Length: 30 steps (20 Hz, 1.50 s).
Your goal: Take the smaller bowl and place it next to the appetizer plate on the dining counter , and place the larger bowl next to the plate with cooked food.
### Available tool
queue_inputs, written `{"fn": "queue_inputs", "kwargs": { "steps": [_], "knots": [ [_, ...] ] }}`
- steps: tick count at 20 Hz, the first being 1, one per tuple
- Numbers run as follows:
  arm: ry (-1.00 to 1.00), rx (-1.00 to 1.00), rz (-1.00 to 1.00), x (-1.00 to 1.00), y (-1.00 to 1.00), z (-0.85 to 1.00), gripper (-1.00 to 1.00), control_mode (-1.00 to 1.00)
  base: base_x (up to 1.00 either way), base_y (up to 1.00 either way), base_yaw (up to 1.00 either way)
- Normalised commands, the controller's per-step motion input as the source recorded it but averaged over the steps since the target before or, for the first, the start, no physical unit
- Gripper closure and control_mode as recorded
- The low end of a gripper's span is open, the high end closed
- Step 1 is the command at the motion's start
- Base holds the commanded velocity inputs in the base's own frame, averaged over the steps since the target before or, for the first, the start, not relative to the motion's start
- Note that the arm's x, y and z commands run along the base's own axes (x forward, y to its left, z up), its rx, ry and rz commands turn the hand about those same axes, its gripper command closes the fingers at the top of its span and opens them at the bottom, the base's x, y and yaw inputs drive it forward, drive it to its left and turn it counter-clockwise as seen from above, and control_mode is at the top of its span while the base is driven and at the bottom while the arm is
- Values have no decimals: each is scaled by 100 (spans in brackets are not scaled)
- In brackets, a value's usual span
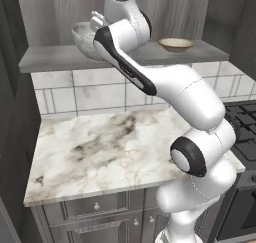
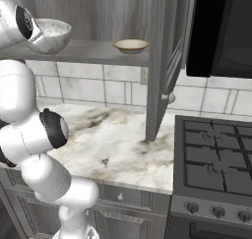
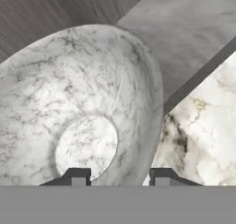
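gripper (image 3: 117, 178) straddled large bowl (image 3: 78, 108) rim, clamp unclear | small bowl (image 1: 176, 44) on shelf (image 1: 50, 57) | neither delivered

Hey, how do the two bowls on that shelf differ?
The marble bowl is deep, grey-white veined and much wider; the tan bowl is shallow with a darker rim. The marble bowl sits at the shelf's left with the gripper at its rim; the tan bowl stands alone further right. Both are round and empty.
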Motion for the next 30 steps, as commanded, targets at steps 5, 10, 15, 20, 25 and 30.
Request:
{"fn": "queue_inputs", "kwargs": {
  "steps": [5,10,15,20,25,30],
  "knots": [
    [0,1,0,-100,-31,10,100,-100,0,0,0],
    [0,2,0,-100,-41,2,100,-100,0,0,0],
    [6,1,0,-90,-47,-17,100,-100,0,0,0],
    [12,0,0,-67,-44,-17,100,-100,0,0,0],
    [11,0,0,-50,-45,-12,100,-100,0,0,0],
    [15,0,0,-30,-39,-5,100,-100,0,0,0]
  ]
}}
